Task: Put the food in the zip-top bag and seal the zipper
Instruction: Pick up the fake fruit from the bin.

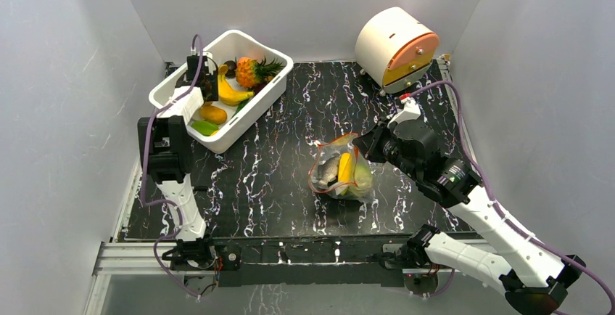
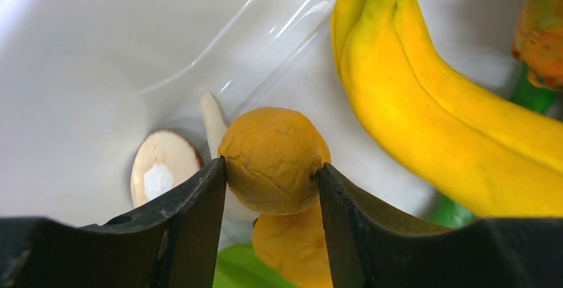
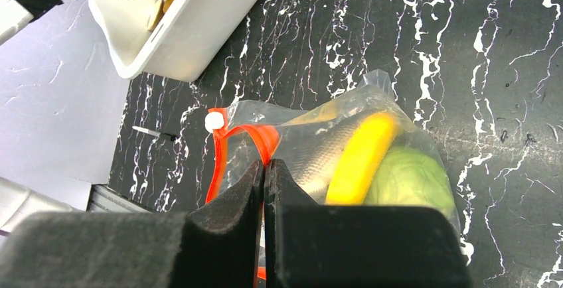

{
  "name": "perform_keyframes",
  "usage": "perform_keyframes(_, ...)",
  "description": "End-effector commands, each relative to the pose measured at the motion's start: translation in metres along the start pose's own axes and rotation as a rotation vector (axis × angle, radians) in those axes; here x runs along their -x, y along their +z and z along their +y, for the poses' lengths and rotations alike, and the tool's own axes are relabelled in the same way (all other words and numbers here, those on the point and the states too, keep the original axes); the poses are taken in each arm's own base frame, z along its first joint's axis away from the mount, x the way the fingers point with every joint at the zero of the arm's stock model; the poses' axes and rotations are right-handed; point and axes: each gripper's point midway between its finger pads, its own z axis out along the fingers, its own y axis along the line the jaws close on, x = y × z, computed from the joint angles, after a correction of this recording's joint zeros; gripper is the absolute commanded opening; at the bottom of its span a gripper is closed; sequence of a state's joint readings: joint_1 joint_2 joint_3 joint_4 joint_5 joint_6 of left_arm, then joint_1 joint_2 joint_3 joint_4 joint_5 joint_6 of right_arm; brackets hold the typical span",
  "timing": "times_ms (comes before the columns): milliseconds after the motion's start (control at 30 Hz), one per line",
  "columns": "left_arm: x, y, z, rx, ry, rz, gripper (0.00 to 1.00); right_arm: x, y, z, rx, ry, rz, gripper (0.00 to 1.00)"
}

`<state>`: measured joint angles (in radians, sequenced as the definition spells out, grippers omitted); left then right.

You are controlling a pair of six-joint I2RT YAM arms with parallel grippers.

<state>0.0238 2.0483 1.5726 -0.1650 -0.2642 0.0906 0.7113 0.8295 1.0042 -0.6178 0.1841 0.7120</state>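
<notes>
The clear zip-top bag [image 1: 341, 173] lies on the black marbled table and holds a grey fish, a yellow piece and a light-green round fruit [image 3: 408, 178]. Its red zipper [image 3: 255, 135] gapes open at the mouth. My right gripper [image 3: 265, 165] is shut on the zipper's upper strip. My left gripper [image 2: 272, 168] is inside the white tub [image 1: 250, 108], shut on a round orange-yellow fruit [image 2: 272, 158]. Yellow bananas [image 2: 425, 102] lie just to its right.
The tub also holds a toy pineapple [image 1: 254, 70], dark pieces, an orange piece [image 1: 212, 113], a green piece [image 1: 205, 128] and a brown-edged mushroom slice [image 2: 162, 165]. A white and orange drum [image 1: 395, 46] stands at the back right.
</notes>
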Motion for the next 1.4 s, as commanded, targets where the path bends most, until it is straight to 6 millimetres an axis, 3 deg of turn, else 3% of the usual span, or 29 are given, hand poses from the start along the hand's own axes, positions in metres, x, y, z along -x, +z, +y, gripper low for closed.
perform_keyframes(0,0.028,-0.043,0.002,-0.025,-0.096,-0.094,0.27,0.024,-0.005,0.020,0.076,0.037,-0.083,0.00)
perform_keyframes(167,0.035,-0.069,-0.001,-0.076,-0.121,-0.107,0.27,0.023,-0.007,0.019,0.077,0.043,-0.083,0.00)
perform_keyframes(433,0.046,-0.118,-0.021,-0.251,-0.188,-0.130,0.27,0.015,-0.002,0.012,0.055,0.056,-0.068,0.00)
perform_keyframes(667,0.062,-0.180,-0.042,-0.460,-0.254,-0.175,0.26,0.017,-0.002,0.017,0.068,0.078,-0.073,0.00)
perform_keyframes(867,0.053,-0.244,-0.083,-0.783,-0.304,-0.190,0.24,0.018,0.004,0.011,0.044,0.079,-0.098,0.00)
perform_keyframes(1000,0.038,-0.277,-0.098,-0.914,-0.304,-0.176,0.22,0.016,0.008,0.011,0.040,0.082,-0.091,0.00)
perform_keyframes(1133,0.027,-0.324,-0.118,-1.107,-0.328,-0.216,0.21,0.013,0.013,0.006,0.019,0.092,-0.087,0.00)
perform_keyframes(1367,0.000,-0.377,-0.152,-1.255,-0.254,-0.222,0.21,0.012,0.020,0.012,0.034,0.101,-0.076,0.00)
